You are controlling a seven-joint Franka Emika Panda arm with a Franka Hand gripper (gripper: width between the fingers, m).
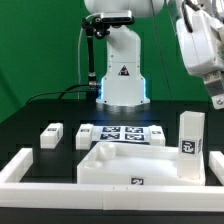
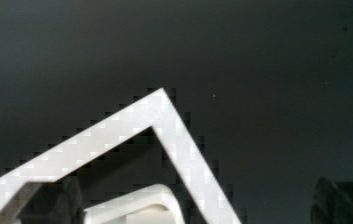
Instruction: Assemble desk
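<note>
The desk's white tabletop slab (image 1: pixel 120 165) lies recessed face up near the front; a rounded corner of the slab (image 2: pixel 141 204) shows in the wrist view. One leg block (image 1: pixel 190 133) stands upright at its near corner on the exterior view's right. Two more leg blocks (image 1: pixel 52 133) (image 1: pixel 88 132) lie on the black table to the left. My gripper (image 1: pixel 213 97) hangs off to the right of the upright leg, well apart from it, open and holding nothing. Two dark fingers show at the wrist view's edges.
The marker board (image 1: pixel 122 133) lies flat behind the slab, before the robot base (image 1: pixel 122 85). A long white border rail (image 1: pixel 22 165) fences the working area; a white corner (image 2: pixel 152 115) shows low in the wrist view over dark table.
</note>
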